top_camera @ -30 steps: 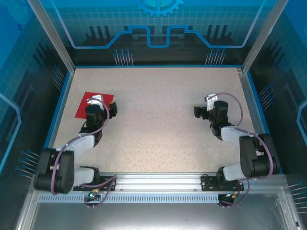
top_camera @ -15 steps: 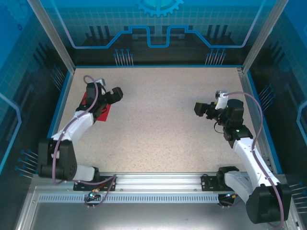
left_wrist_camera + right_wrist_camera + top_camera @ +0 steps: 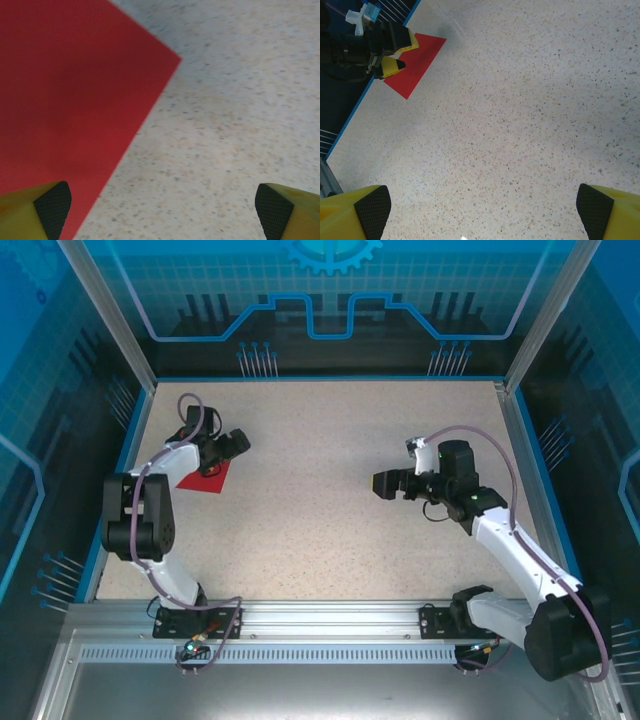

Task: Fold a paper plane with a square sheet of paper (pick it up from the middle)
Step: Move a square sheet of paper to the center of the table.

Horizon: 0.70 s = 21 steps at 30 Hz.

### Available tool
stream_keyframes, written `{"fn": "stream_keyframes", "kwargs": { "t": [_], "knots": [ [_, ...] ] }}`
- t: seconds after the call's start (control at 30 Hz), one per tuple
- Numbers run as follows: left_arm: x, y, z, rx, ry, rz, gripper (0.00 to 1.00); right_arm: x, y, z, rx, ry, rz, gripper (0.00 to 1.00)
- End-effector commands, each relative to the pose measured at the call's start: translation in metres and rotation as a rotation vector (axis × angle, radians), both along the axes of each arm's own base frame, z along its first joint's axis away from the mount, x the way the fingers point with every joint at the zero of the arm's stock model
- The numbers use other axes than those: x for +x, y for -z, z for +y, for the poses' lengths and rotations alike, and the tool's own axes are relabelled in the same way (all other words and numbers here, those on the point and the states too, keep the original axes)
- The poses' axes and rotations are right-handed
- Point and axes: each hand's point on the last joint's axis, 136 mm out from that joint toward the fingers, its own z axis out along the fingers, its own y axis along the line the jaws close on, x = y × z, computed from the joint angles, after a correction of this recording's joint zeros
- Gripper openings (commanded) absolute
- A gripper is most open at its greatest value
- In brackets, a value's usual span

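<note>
Red and flat, the square sheet of paper (image 3: 205, 477) lies on the speckled table (image 3: 330, 540) in the far left part, near the blue border (image 3: 122, 465) that runs along that side. My left arm covers part of it from above. One corner of the sheet juts toward the middle of the table. No crease shows on the part I can see.

My left gripper (image 3: 228, 447) sits over the sheet's right edge with its jaws wide apart and nothing between them. From the left wrist, the sheet takes up the upper left and its straight edge runs down to my left pad (image 3: 52, 207). My right pad (image 3: 274, 212) is over bare table. Neither pad touches the paper.

My right gripper (image 3: 388, 483) is well apart from the sheet, right of centre, also spread wide and holding nothing. Its camera looks across a broad stretch of bare speckled surface to the sheet and the left gripper by the border.

Between my two grippers the table is open. Blue panels wall the far and side edges, and an aluminium rail (image 3: 320, 616) closes the near edge by my bases.
</note>
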Motion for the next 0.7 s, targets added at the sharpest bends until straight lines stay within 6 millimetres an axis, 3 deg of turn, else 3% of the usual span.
{"fn": "stream_keyframes", "kwargs": {
  "t": [0.0,0.17,0.43,0.67],
  "knots": [
    [-0.008,0.011,0.012,-0.032,-0.065,0.084,0.99,0.0,0.001,0.006,-0.011,-0.012,0.015,0.99],
    [-0.017,0.03,0.008,-0.077,-0.072,0.154,0.98,0.001,0.013,0.003,-0.015,0.03,0.04,1.0],
    [-0.039,0.05,-0.029,-0.29,-0.076,0.22,0.99,0.0,0.034,-0.01,-0.02,0.135,0.093,1.0],
    [-0.059,0.063,-0.076,-0.334,-0.016,0.263,0.98,-0.004,0.047,-0.013,-0.037,0.149,0.139,0.99]
  ]
}}
